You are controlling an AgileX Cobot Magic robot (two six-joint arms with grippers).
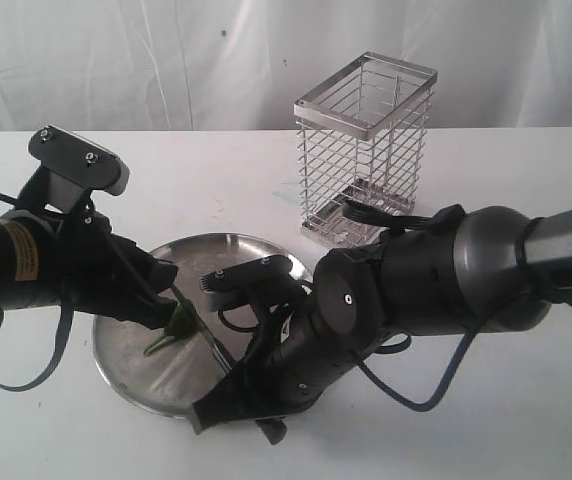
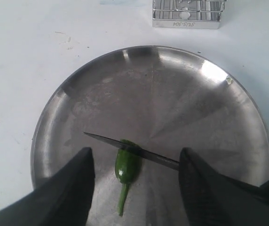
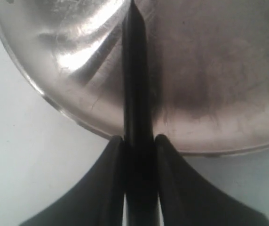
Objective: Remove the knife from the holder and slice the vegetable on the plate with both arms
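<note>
The right gripper (image 3: 138, 141) is clamped tight on the knife (image 3: 133, 66). The dark blade reaches in over the rim of the plate (image 3: 209, 94) and lies across the green vegetable (image 2: 125, 167) at the end away from its stem. The left gripper (image 2: 135, 157) stands half open, one finger on either side of the vegetable. Beyond the plate, the wire holder (image 1: 366, 140) stands upright on the white table (image 1: 526, 400).

White surface (image 1: 526, 420) carried faint smudges (image 1: 288, 190), and a wrinkled white cloth backdrop (image 1: 166, 60) with one dark speck (image 1: 223, 33) hung behind it.
</note>
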